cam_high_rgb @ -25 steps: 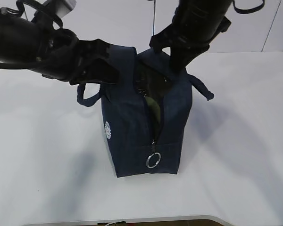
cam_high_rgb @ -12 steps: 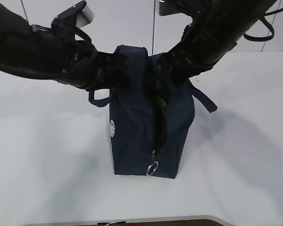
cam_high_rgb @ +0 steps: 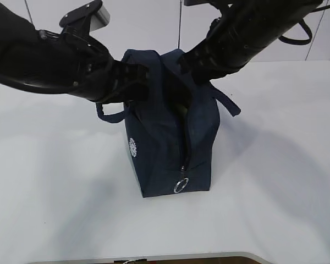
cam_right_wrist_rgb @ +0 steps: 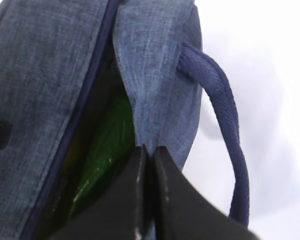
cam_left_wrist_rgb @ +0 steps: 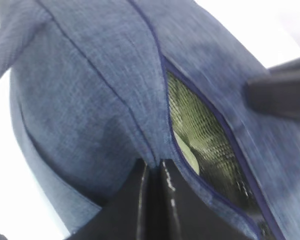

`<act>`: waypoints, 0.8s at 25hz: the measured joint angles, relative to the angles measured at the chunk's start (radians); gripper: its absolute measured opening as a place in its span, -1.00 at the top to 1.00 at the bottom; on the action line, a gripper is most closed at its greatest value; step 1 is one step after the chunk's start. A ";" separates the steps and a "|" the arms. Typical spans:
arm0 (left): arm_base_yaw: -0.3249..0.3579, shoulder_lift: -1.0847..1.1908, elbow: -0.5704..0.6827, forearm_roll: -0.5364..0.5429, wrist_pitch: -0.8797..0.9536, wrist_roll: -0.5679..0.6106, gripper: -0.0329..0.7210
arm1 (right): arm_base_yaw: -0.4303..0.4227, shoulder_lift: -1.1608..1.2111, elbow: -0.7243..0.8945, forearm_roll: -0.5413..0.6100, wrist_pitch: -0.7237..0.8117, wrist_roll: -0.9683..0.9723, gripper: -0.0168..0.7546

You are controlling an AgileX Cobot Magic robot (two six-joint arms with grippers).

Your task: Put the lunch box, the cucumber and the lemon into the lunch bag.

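The navy lunch bag (cam_high_rgb: 165,148) stands on the white table, its top zipper open, ring pull (cam_high_rgb: 180,185) at the near end. My left gripper (cam_high_rgb: 133,82) is shut on the bag's left top edge (cam_left_wrist_rgb: 140,130). My right gripper (cam_high_rgb: 201,69) is shut on the right top edge (cam_right_wrist_rgb: 152,115). Through the opening the dark green cucumber (cam_right_wrist_rgb: 102,155) shows in the right wrist view. The pale green lunch box lid (cam_left_wrist_rgb: 187,150) shows under the bag's lining in the left wrist view. The lemon is hidden.
A loop handle (cam_high_rgb: 226,102) hangs off the bag's right side, another (cam_high_rgb: 111,114) off its left. The white table (cam_high_rgb: 275,176) surrounds the bag. The table's front edge (cam_high_rgb: 154,257) is near the bottom of the exterior view.
Both grippers, holding the bag's top edges, have shifted with the bag; the bag has turned slightly and the opening looks narrower than a second ago.
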 joint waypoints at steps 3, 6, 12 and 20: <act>0.000 0.000 0.000 0.014 -0.009 0.002 0.92 | 0.000 0.000 0.000 0.000 0.006 0.000 0.93; 0.000 0.002 0.000 0.019 -0.032 0.002 0.92 | 0.000 0.000 0.000 0.005 0.006 0.000 0.93; 0.000 0.002 0.000 0.021 -0.059 0.002 0.92 | -0.002 0.000 0.001 0.048 0.008 -0.017 0.83; 0.000 0.002 0.000 0.023 -0.063 0.002 0.92 | -0.002 0.000 -0.026 0.095 0.052 -0.058 -0.12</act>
